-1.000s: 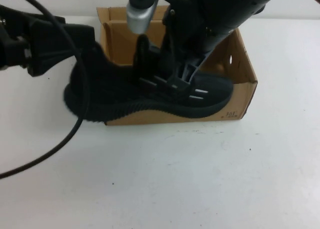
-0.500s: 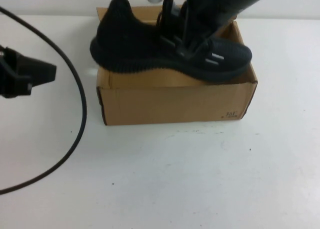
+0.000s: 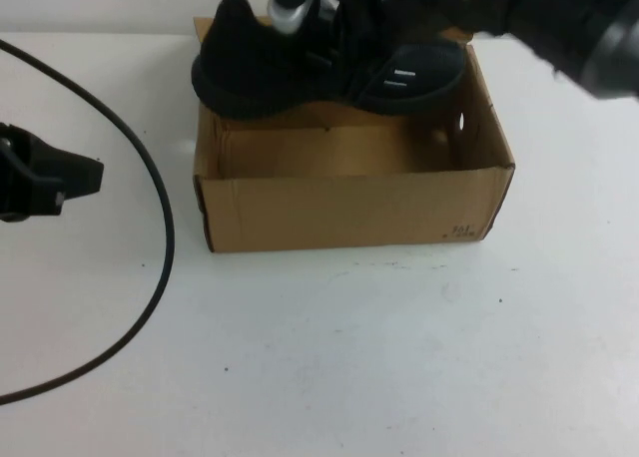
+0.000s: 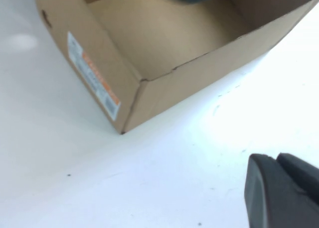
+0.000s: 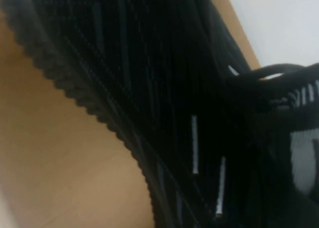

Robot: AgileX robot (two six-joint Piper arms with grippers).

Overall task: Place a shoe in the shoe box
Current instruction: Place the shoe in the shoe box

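The black knit shoe (image 3: 260,68) hangs over the back part of the open brown shoe box (image 3: 349,210), its toe toward the right end with the round hole. My right gripper (image 3: 344,50) is shut on the shoe near its laces and holds it above the box's rim. In the right wrist view the shoe's side (image 5: 149,88) with silver dashes fills the frame, with the box floor (image 5: 50,158) below it. My left gripper (image 3: 92,175) is shut and empty, left of the box. The left wrist view shows its fingertips (image 4: 264,183) and the empty box's corner (image 4: 164,93).
A black cable (image 3: 165,228) curves over the white table between the left gripper and the box. A label (image 4: 92,78) is on the box's left end. White tabletop lies in front of the box.
The right gripper has moved the shoe from in front of the box to above it and carried it toward the back. The left gripper has closed and drawn back to the left.
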